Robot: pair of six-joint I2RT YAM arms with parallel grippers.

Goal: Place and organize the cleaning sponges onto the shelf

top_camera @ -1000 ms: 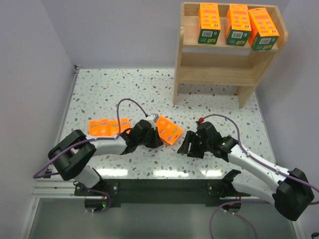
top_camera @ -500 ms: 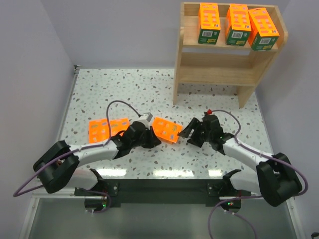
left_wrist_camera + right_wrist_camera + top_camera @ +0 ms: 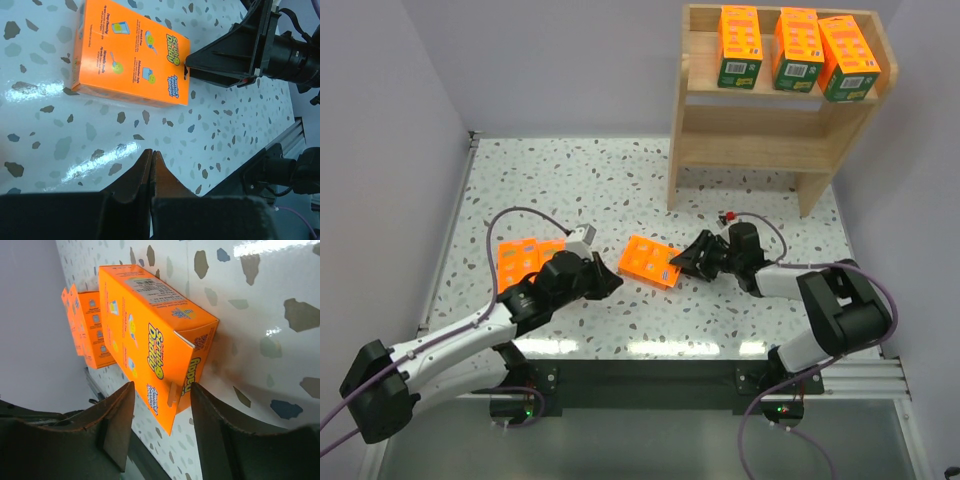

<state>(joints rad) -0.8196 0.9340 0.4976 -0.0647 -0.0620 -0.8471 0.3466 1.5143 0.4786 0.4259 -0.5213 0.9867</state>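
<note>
Top external view: the speckled desk [image 3: 580, 180] carries the shelf [image 3: 750, 150] at far right, with three cleaning sponges [image 3: 740, 45] upright on its upper tier. Two packs [image 3: 525, 257] lie at left and a loose pack [image 3: 652, 261] mid-desk. The right tool [image 3: 686, 262], jaws half-wide, meets that pack's end. The left tool [image 3: 151, 165] is pinched shut, empty. The step looks like grasping the fourth pack; next, slide the jaws over its end and close squarely.

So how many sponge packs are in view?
6 sponge packs. Three on the shelf's top tier: left, middle, right. One lies mid-table at the right end effector. Two lie side by side at left, one partly behind the left arm.
</note>
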